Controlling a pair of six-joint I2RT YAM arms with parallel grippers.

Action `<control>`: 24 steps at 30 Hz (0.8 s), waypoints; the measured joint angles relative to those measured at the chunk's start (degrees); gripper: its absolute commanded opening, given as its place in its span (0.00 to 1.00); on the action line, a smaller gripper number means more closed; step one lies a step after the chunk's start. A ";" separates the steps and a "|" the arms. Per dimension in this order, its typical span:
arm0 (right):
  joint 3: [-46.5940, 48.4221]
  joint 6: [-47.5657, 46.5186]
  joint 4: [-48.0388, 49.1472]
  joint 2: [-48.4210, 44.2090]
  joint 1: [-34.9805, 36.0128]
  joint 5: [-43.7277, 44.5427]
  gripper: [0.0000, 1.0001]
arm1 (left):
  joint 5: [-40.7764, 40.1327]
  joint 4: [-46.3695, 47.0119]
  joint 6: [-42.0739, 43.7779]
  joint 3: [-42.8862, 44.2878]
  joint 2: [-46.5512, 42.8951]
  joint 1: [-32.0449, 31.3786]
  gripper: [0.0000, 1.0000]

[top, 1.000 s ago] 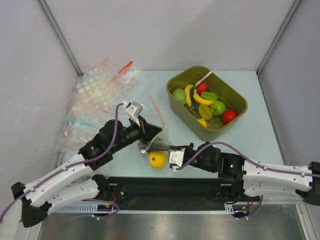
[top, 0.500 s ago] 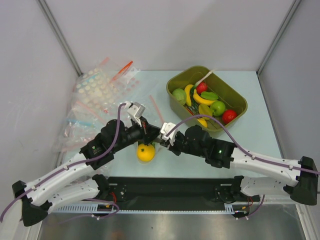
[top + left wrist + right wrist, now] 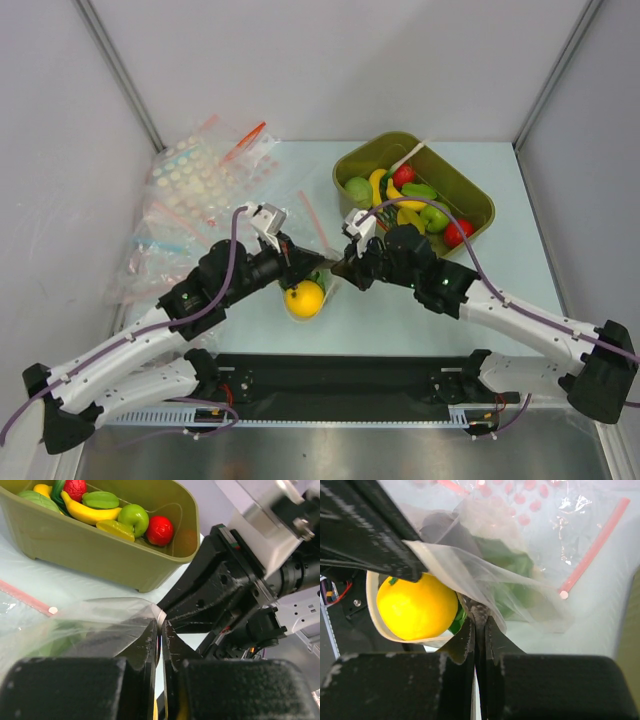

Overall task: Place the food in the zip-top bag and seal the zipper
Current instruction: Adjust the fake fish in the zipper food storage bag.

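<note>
The clear zip-top bag [image 3: 322, 287] hangs between my two grippers near the table's front. My left gripper [image 3: 303, 266] is shut on its zipper edge [image 3: 159, 614]. My right gripper [image 3: 338, 268] is shut on the same bag's edge from the opposite side [image 3: 479, 617]. The round yellow fruit [image 3: 304, 298] sits in the bag's open mouth, with the pale rim looped under it in the right wrist view [image 3: 417, 605]. The green lettuce [image 3: 512, 565] shows through the plastic deeper inside, and also in the left wrist view [image 3: 60, 640]. The two grippers' tips nearly touch.
An olive bin [image 3: 455, 172] with bananas and red and green fruit stands at the back right, close behind my right arm. A pile of other clear bags [image 3: 190, 200] with red strips lies at the back left. A red zip strip [image 3: 595, 545] lies on the table beside the bag.
My right gripper has moved from beside the fruit at the front toward the back and turned, still shut on the bag's edge. The fruit has stayed in the bag's mouth.
</note>
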 measured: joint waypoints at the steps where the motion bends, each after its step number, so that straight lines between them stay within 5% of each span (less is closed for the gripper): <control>1: 0.02 0.79 0.07 0.44 -0.74 -0.83 0.00 | -0.24 0.00 0.11 0.00 0.07 0.02 0.15; 3: 0.20 2.51 0.17 1.90 -1.95 -2.43 0.00 | -0.70 0.00 0.72 0.00 0.31 0.02 0.27; 6: 0.50 4.55 0.11 4.39 -2.97 -4.22 0.00 | -1.62 -0.04 1.53 0.11 0.76 -0.04 0.62; 9: 0.57 5.88 0.11 5.38 -3.74 -5.46 0.00 | -3.04 -0.42 2.29 0.61 0.87 -0.13 0.74; 24: 0.57 10.75 2.56 6.21 -8.59 -8.98 0.00 | -17.86 -8.17 7.87 3.34 1.25 -5.27 0.97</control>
